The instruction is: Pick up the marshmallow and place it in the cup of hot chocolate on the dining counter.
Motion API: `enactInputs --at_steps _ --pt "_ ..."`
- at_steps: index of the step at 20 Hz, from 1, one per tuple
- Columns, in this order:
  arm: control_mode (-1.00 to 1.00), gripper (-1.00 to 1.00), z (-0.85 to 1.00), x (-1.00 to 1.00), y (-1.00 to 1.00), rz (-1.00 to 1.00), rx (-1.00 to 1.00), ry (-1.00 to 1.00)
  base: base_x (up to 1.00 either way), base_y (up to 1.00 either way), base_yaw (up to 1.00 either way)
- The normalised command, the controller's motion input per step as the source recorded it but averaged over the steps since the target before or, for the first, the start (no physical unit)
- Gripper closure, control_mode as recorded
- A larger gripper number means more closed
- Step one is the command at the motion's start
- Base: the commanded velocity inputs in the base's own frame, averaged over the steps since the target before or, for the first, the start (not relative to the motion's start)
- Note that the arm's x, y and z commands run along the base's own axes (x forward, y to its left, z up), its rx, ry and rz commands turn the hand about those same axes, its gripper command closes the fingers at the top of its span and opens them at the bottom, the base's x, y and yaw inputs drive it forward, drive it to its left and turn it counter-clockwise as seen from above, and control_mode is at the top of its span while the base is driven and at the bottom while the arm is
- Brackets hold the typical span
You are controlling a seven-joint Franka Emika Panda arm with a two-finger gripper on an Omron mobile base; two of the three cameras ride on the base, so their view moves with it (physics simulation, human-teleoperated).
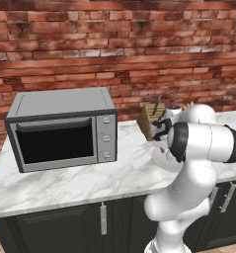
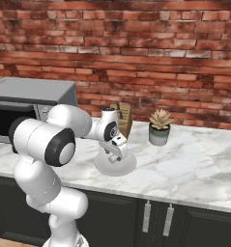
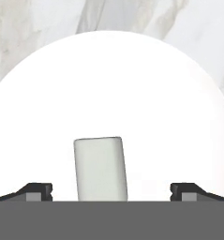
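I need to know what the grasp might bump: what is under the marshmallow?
The marshmallow lies on a round white plate, between the open end effector fingertips. The plate sits on a marble counter. The plate patch directly beneath it is covered.

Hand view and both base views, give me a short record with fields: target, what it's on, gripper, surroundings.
target: small white-grey rounded marshmallow, lying between the two finger tips, untouched
support: round white plate on the grey-veined marble counter
gripper: two-finger gripper open, poised low over the plate
surroundings: silver microwave, wooden knife block, potted succulent in a grey pot, red brick wall
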Motion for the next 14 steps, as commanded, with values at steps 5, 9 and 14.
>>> enactInputs --at_steps 5,9,14 --pt "-1.00 -1.00 -0.19 0.02 -0.07 0.00 0.00 0.00 0.00 0.00 0.00" --pt "-1.00 -1.00 -0.19 0.00 -0.06 0.00 0.00 0.00 0.00 0.00 0.00" --pt "-1.00 -1.00 -0.25 0.01 0.00 -0.01 0.00 0.00 0.00 0.00 0.00"
